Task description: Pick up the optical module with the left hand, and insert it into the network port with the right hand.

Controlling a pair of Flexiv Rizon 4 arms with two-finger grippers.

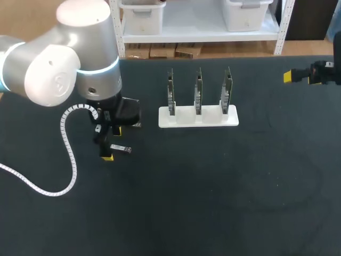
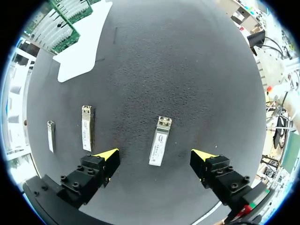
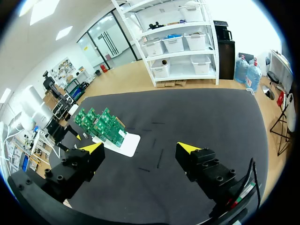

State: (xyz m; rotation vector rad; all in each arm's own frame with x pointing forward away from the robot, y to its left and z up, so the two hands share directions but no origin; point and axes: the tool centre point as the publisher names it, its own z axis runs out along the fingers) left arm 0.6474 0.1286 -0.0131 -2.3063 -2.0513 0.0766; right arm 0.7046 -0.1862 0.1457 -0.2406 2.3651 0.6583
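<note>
Left gripper (image 1: 112, 144) — mostly under its arm (image 1: 80, 64)

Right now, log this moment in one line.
left gripper: open, straddling optical module | module: on table, ungripped | right gripper: open, empty

The left arm (image 1: 58, 58) comes in from the left and fills the far-left corner, a white coiled cable (image 1: 70, 160) looping from it onto the black table (image 1: 213, 202). Its left gripper (image 1: 112, 144) points down at the mat, and the optical module (image 1: 121, 149) lies flat just beside its near yellow tip. Right of it stands a white holder (image 1: 198, 117) with three upright green boards (image 1: 198, 90). The right gripper (image 1: 292, 76) hangs at the far-right edge – well apart.
</note>
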